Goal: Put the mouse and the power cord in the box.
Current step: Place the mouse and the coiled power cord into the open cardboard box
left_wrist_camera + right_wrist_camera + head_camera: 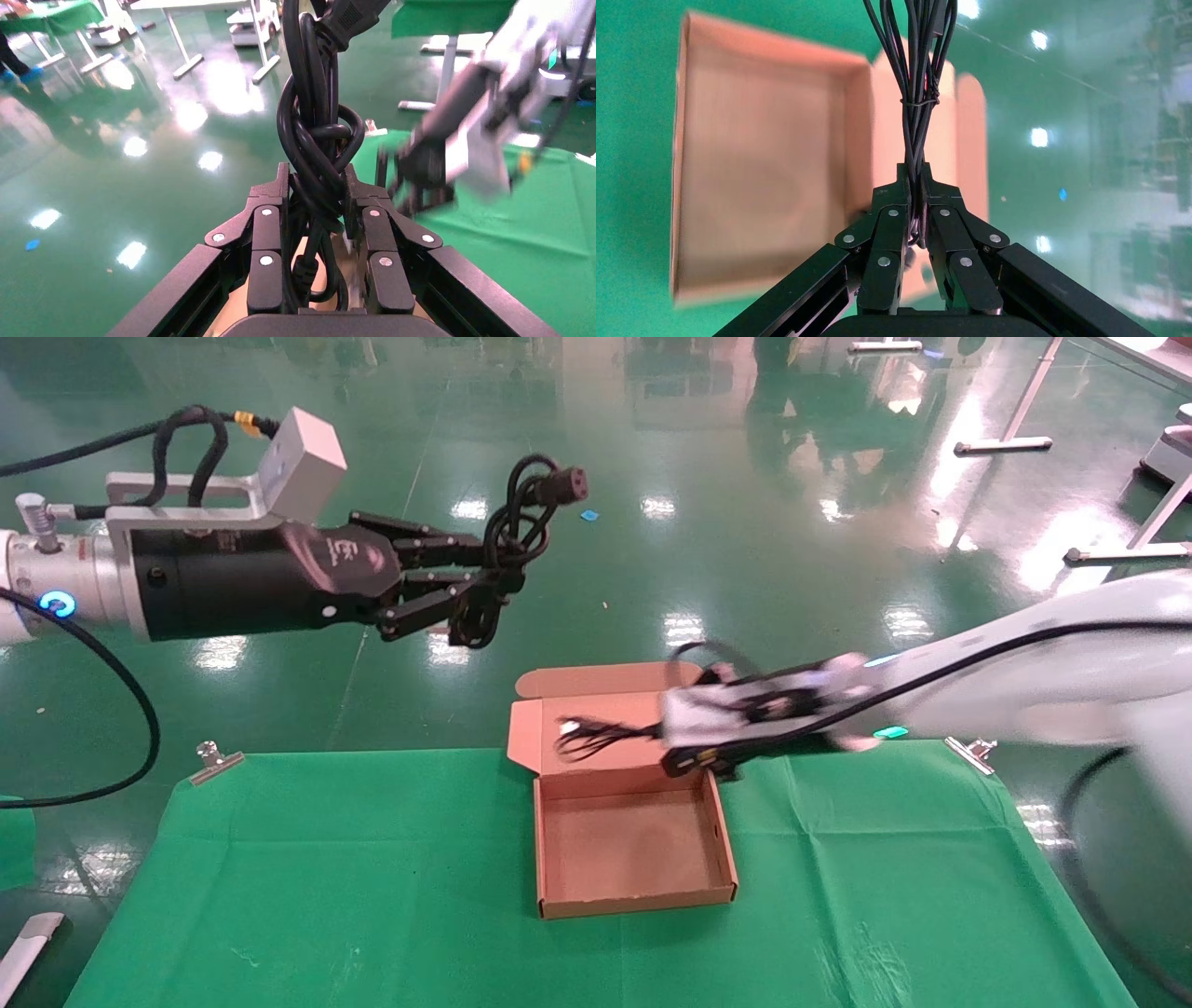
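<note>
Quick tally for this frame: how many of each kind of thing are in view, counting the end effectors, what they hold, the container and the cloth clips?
End effectors: 2, left and right
Thick power cord: 1, in the left one
Thin mouse cable bundle: 1, in the right one
Cardboard box: 1, open
Metal clips on green cloth: 2
Total: 7

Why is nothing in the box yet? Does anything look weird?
Nothing looks broken or spilled. The brown cardboard box sits open and empty on the green cloth. The left gripper holds the knotted black power cord high beside it; the right gripper pinches a bundle of thin black cable above it.
</note>
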You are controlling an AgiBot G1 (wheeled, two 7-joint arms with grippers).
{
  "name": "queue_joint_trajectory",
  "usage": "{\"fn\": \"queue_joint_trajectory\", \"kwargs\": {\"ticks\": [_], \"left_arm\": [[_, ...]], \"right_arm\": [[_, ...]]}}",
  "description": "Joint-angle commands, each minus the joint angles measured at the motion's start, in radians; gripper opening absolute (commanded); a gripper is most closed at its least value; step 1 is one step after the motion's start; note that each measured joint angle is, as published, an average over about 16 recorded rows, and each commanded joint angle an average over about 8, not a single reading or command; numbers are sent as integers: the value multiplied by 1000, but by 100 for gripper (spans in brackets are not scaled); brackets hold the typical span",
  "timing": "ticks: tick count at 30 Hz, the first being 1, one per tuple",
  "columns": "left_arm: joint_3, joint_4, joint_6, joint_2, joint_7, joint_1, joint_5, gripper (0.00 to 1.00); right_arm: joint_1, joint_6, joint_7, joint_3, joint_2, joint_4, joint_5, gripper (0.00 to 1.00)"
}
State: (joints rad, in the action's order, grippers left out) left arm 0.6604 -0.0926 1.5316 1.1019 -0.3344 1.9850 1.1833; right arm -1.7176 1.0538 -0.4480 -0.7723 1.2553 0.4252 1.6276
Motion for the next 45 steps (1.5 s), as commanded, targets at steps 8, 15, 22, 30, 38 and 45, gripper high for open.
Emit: {"fn": "queue_joint_trajectory", "kwargs": {"ticks": [8, 15, 22, 30, 38, 45], "left_arm": [[-5, -12, 19, -16, -48, -11, -6, 0], [2, -4, 47, -37, -69, -30, 13, 0], [7, 29, 46, -45, -74, -42, 33, 0], [34, 75, 21, -15, -91, -41, 77, 0], [71, 111, -63, 61, -113, -42, 130, 0], [125, 150, -195, 196, -138, -87, 208, 0]], "right_arm": [[69, -94, 28, -42, 112, -52, -42, 0], [111, -151, 115, -100, 108, -104, -79, 5], [118, -167, 171, -134, 104, -166, -96, 89], [105, -164, 164, -155, 100, -169, -122, 100], [55, -146, 76, -147, 73, -208, -154, 100], [-33, -114, -36, -146, 4, -237, -146, 100]]}}
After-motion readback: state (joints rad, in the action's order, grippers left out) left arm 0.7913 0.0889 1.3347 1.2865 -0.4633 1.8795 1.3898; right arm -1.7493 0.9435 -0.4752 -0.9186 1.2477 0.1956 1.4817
